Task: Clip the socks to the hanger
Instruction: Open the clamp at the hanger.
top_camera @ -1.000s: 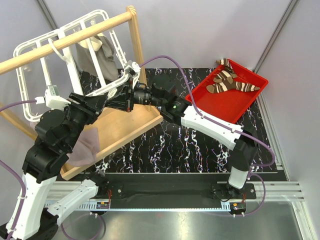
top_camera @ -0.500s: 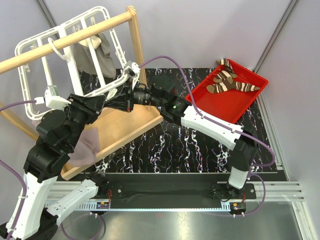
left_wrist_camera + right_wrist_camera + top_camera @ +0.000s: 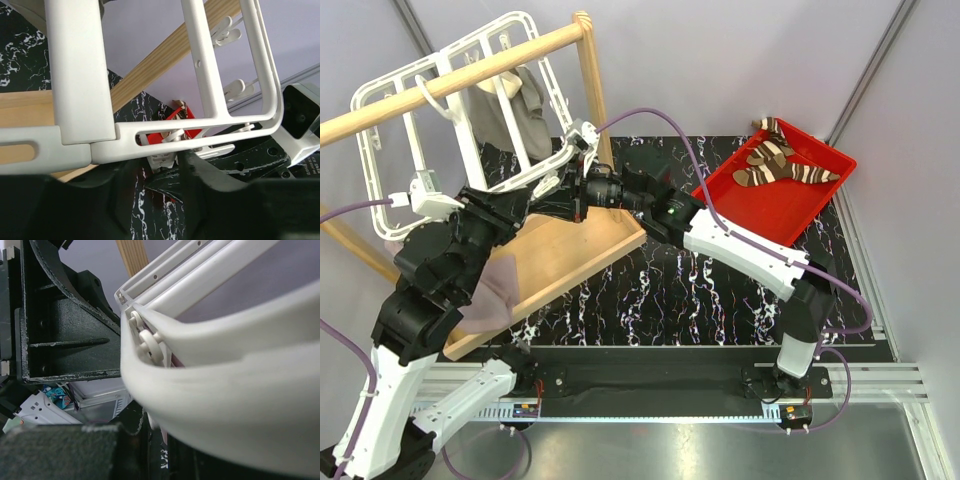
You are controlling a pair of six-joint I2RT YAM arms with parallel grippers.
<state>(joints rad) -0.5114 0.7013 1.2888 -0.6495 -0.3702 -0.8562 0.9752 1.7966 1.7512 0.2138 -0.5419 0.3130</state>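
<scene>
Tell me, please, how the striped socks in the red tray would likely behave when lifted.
The socks look soft and lie bent, so they would probably droop. Small, so likely light. They overlap, so lifting one may drag the other.

A wooden rail stand [image 3: 545, 45] fills the 10 o'clock part of the top view; its round rail slants from the left edge up to an upright post near 12 o'clock, and its flat base board lies on the table below; a plain grey-beige cloth [image 3: 532, 110] hangs just beneath the rail, towards 11 o'clock; a pinkish-mauve cloth [image 3: 490, 290] lies on the near end of the base board at about 8 o'clock; a red tray [image 3: 770, 205] sits at 2 o'clock, one corner reaching the far right edge of the black mat with white marbling [image 3: 670, 290]; that mat covers the table's middle; pale grey walls close in the scene behind.
</scene>
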